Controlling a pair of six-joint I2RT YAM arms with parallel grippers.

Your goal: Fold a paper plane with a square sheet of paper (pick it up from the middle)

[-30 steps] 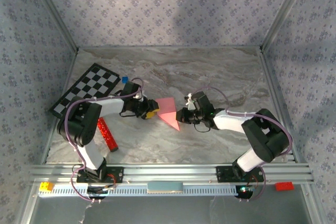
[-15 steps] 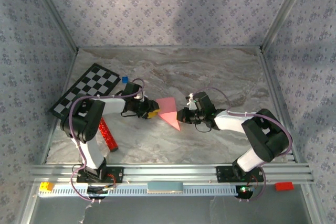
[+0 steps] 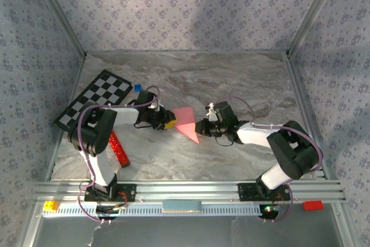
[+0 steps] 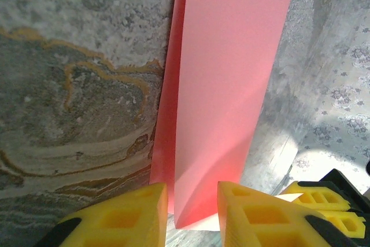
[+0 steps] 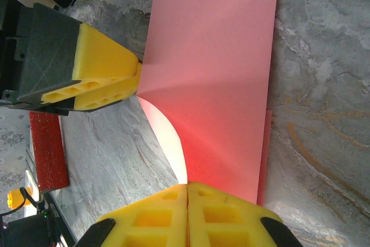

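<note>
Left gripper (image 4: 193, 201): jaws narrowed since a second ago to a slim gap straddling one edge of the square sheet of paper (image 3: 185, 121), mid-table, right gripper (image 5: 188, 192) clamped shut on it; you have early folds only, no plane yet.

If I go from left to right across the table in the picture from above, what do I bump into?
checkerboard → blue cube → left gripper → pink paper → right gripper
</note>
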